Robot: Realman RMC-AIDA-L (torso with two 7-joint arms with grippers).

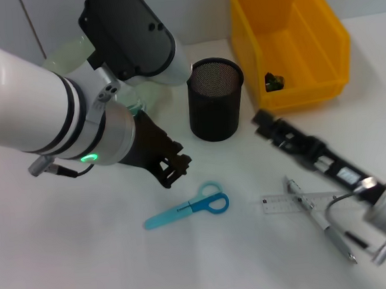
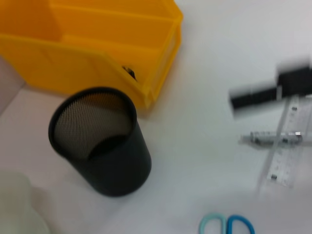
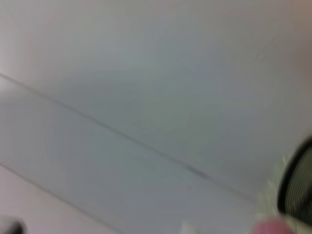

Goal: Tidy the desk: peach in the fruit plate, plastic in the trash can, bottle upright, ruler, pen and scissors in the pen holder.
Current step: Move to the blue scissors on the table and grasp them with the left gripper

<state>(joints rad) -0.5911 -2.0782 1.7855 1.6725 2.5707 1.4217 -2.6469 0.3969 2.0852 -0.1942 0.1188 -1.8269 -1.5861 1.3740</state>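
Blue scissors lie on the white desk, their handles also in the left wrist view. A clear ruler and a pen lie crossed at the right, partly under my right arm; both also show in the left wrist view, ruler, pen. The black mesh pen holder stands upright and empty. My left gripper hovers nearly closed just above and left of the scissors. My right gripper is right of the holder, above the desk. Peach and plastic are not clearly visible.
A yellow bin stands behind the holder with a small dark object inside. A pale green translucent object is mostly hidden behind my left arm. The right wrist view is blurred, showing a pale surface.
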